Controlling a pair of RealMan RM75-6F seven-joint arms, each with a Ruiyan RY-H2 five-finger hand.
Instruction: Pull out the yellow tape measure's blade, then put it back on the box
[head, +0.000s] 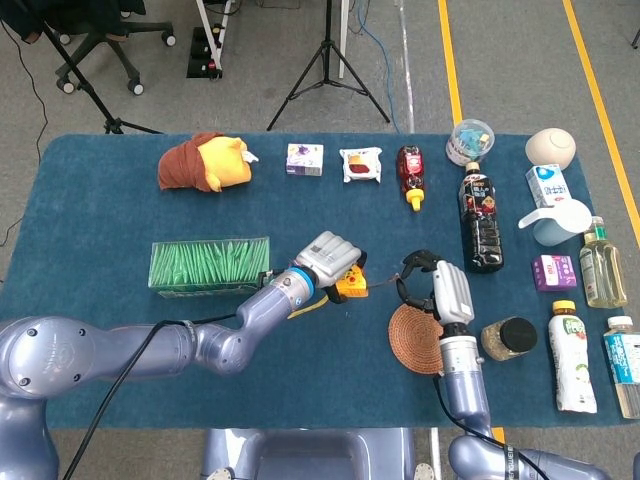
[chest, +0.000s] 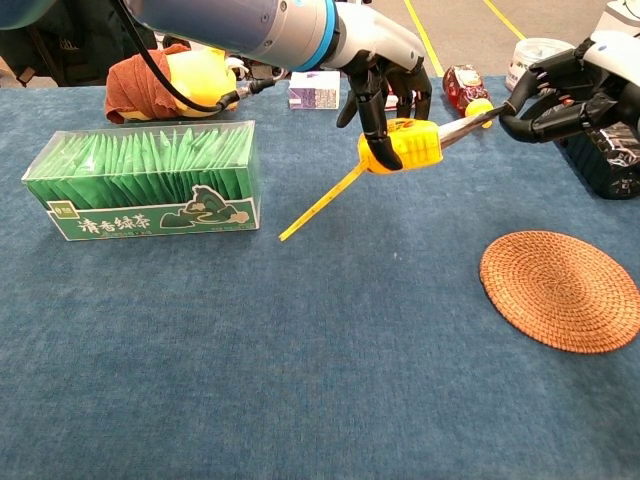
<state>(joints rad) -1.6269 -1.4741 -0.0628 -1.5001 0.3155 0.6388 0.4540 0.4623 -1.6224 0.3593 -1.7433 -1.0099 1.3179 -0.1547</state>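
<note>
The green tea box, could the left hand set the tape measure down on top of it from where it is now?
Probably yes. The left hand holds the yellow tape measure raised just right of the green tea box, whose top is bare, with nothing between them.

The tape measure (chest: 402, 145) hangs at table (chest: 300, 380) centre; box (chest: 145, 180) at nine o'clock, woven mat (chest: 560, 290) at four, plush toy (head: 205, 162) at eleven.
</note>
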